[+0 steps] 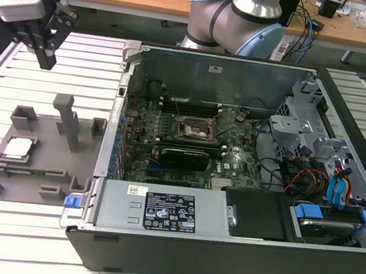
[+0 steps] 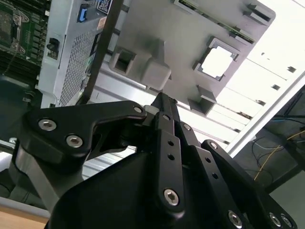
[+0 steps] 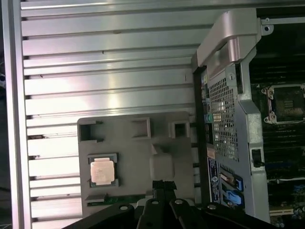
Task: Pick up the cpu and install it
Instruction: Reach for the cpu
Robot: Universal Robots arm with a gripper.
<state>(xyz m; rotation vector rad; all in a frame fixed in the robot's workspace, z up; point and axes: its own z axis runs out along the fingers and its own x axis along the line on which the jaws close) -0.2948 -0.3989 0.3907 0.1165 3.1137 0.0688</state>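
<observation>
Gripper: black robot gripper (image 1: 46,59) raised above the grey plastic fixture tray (image 1: 45,159), touching nothing.
Fingers (image 2: 164,124): pressed together, empty.
CPU: small silvery square chip (image 1: 17,148) lies flat in a tray recess.
Socket: black-framed square socket (image 1: 196,128) inside the open computer case (image 1: 225,230), just beside the tray.
Counter: slatted metal counter (image 1: 26,251) carries both.
</observation>
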